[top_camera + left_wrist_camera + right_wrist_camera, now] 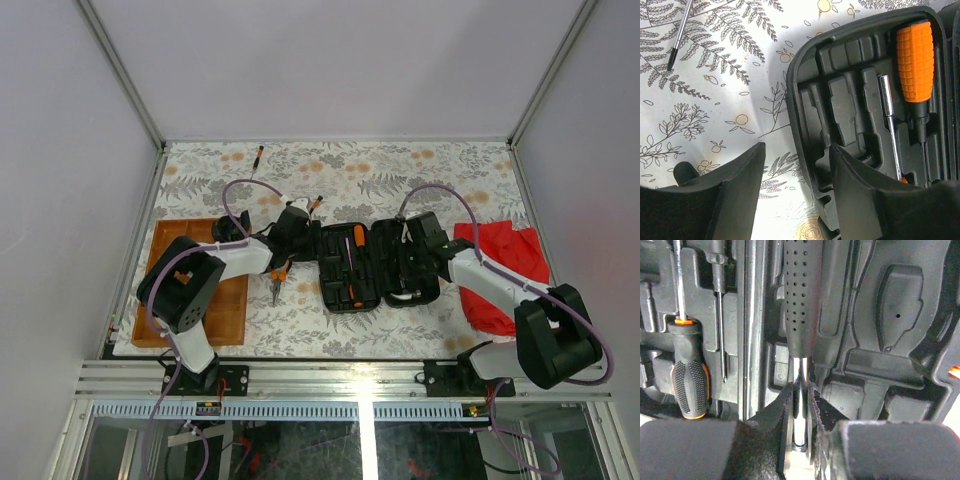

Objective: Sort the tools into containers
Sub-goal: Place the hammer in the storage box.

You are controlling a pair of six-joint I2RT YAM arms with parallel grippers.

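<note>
**Entry: slim hammer in right-hand grip over open tool case; left hand unloaded at case wall**

**Risks.**
- The right gripper (800, 392) is clenched on the hammer (800, 295), but only on its thin polished shank just below the dotted black handle. A hold that narrow on smooth steel could let the tool swivel or slide.
- Whether the hammer is seated in its moulded recess or riding above it cannot be told. Let go off-line, it would likely sit proud of the tray.
- The left gripper (796, 150) is spread and grasps nothing, with the left wall of the tool case (805, 65) standing between its fingers. A closing or sideways push there could shift the case under the hammer.
- The pliers (277, 283) lie on the cloth just beside the left arm and could be swept.

**Location.**
- The case lies open at mid-tabletop. The hammer lies over its right half, with the handle running away from the right fingertips.
- An orange stubby screwdriver (915, 60) is stowed in the left half, just beyond the left gripper's inner finger.
- A precision driver (681, 27) lies loose on the cloth, toward the far edge.
- The wooden tray (225, 311) sits at the near-left corner.
</note>
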